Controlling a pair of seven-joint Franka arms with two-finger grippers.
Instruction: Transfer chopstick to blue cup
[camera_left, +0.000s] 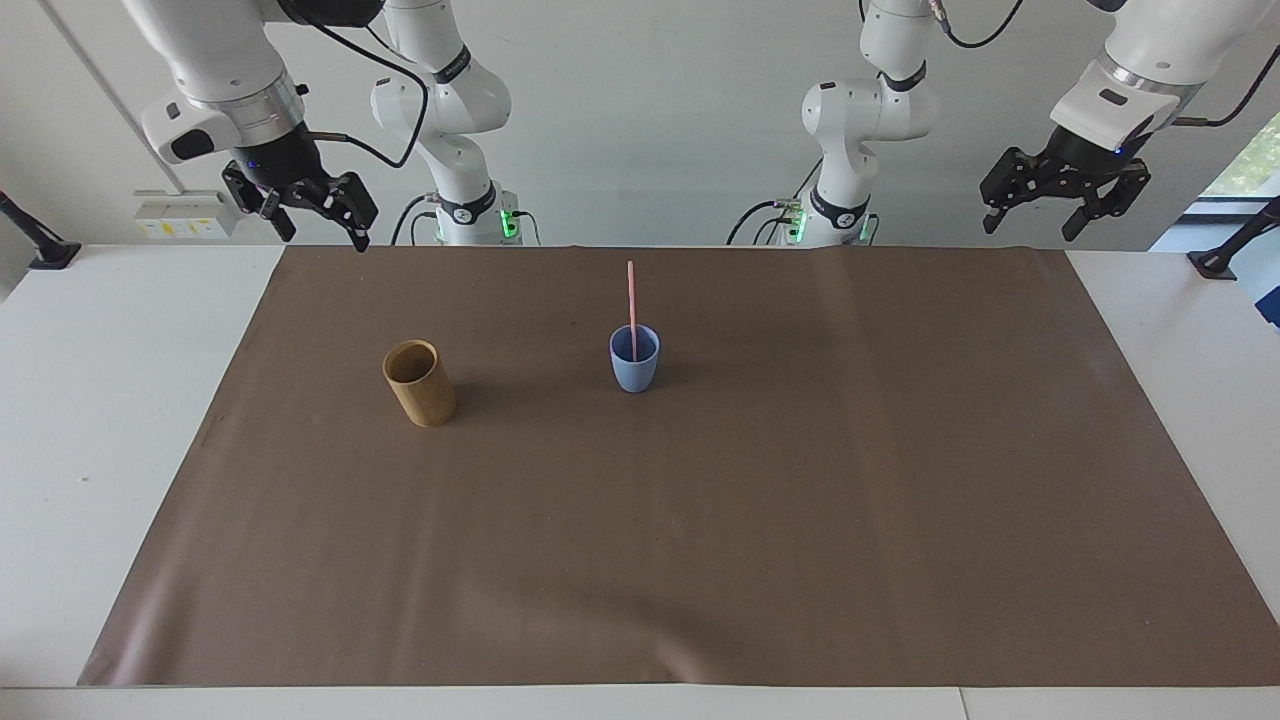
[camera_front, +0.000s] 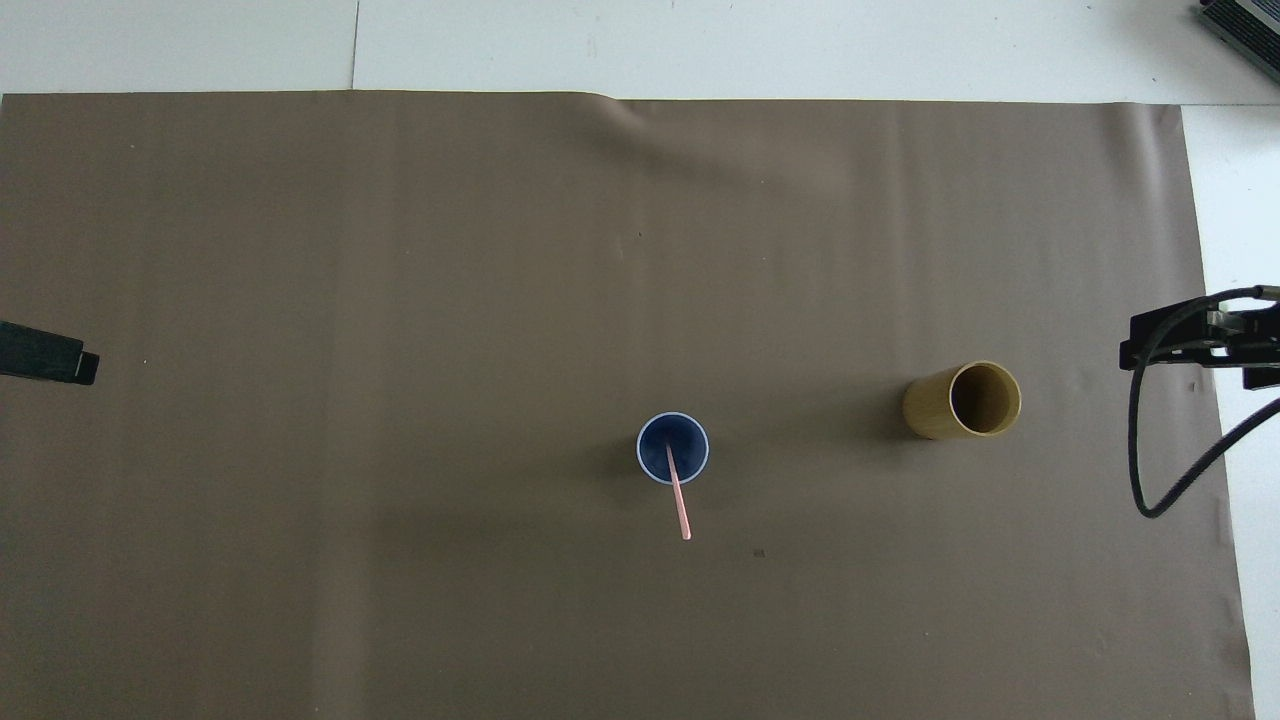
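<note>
In the middle of the brown paper mat (camera_left: 700, 520), the small light-blue tapered cup (camera_left: 634, 360) stands upright with the thin pink chopstick (camera_left: 631, 300) already in it: the stick's lower end rests inside the cup and its long axis runs almost straight up, the free top tipped slightly toward the robots, as the overhead view shows. Beside the blue cup, toward the right arm's end of the table, stands the tan-brown wooden-looking cylindrical cup (camera_left: 420, 383), with nothing showing in it. The right gripper (camera_left: 315, 210) hangs in the air above the middle of the mat's edge at its own end, jaws spread and holding nothing; the chopstick lies well apart from it, toward the table's middle. The left gripper (camera_left: 1063, 195) waits raised over its own end of the table, likewise released and bare. Of the two, the right gripper is somewhat closer to the cups. Judged from how things lie, the transfer looks done, and no further grasp seems called for; any coming move would only be a retreat clear of the upright stick.
</note>
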